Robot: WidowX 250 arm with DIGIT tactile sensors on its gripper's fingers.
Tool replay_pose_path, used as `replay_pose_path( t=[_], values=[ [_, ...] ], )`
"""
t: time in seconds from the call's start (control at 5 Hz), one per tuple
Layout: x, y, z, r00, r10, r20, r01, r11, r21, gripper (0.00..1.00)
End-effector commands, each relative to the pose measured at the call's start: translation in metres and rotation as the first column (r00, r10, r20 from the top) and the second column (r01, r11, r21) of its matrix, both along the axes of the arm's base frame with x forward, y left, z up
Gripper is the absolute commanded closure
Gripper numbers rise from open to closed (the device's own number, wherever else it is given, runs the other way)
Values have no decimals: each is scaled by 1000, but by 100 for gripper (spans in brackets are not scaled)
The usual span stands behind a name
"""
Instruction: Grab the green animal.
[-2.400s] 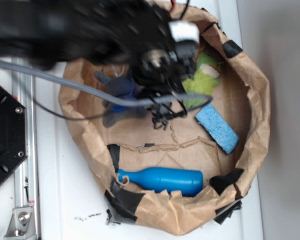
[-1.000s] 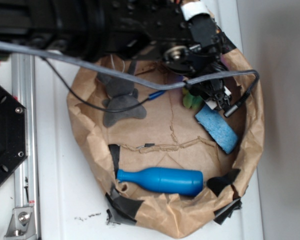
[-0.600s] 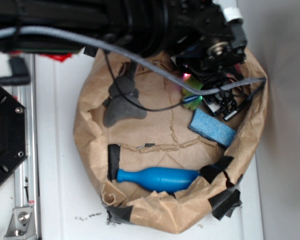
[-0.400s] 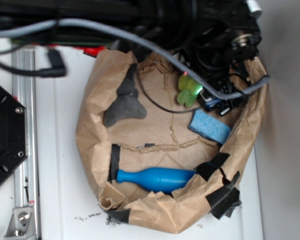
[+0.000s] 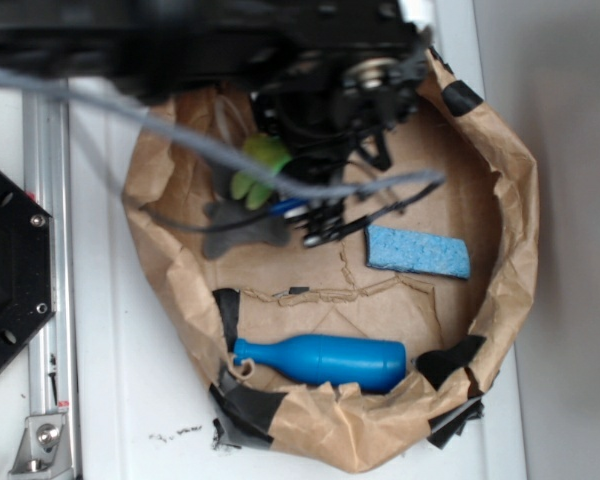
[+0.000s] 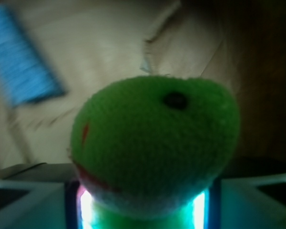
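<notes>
Exterior view.
- Item 1: paper bag (image 5: 520, 200), brown, rolled down into a shallow basin with black tape patches, standing on a white desk (image 5: 110, 400).
- Item 2: green animal (image 5: 255, 168), lime plush, at the far left of the basin, partly under the arm and a grey cable (image 5: 280, 190). It appears raised off the paper floor, though this view cannot confirm it.
- Item 3: grey plush (image 5: 242, 230), lying just beside and below the green one; contact between them cannot be told.
- Item 4: blue sponge (image 5: 418, 251), flat on the floor at right, well apart from the toy.
- Item 5: blue bottle (image 5: 320, 361), on its side along the near wall.
- Item 6: gripper, lost in the dark, blurred arm mass; its state is unreadable here.

Wrist view.
- Item 2 again: green animal (image 6: 155, 143) fills the frame, round head outward, 1 dark eye and a red mouth line showing. The gripper (image 6: 143, 210) is clamped on its lower part, lit pads on both sides.

Risk, as judged: the hold sits low on soft fuzz, so the plush could compress and slip out under a quick swing. The loose cable may snag the bag rim or drag the grey plush along.
</notes>
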State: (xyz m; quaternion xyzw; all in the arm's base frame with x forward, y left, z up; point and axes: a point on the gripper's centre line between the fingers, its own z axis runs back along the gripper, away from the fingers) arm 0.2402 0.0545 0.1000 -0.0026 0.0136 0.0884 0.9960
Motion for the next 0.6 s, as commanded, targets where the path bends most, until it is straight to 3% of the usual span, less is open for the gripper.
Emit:
replay_pose_path(
  t=[0.0, 0.4],
  values=[
    [-4, 9, 31, 952, -302, 50, 299, 953, 50, 100],
    [-6, 16, 23, 963, -264, 48, 262, 964, 46, 100]
  ],
)
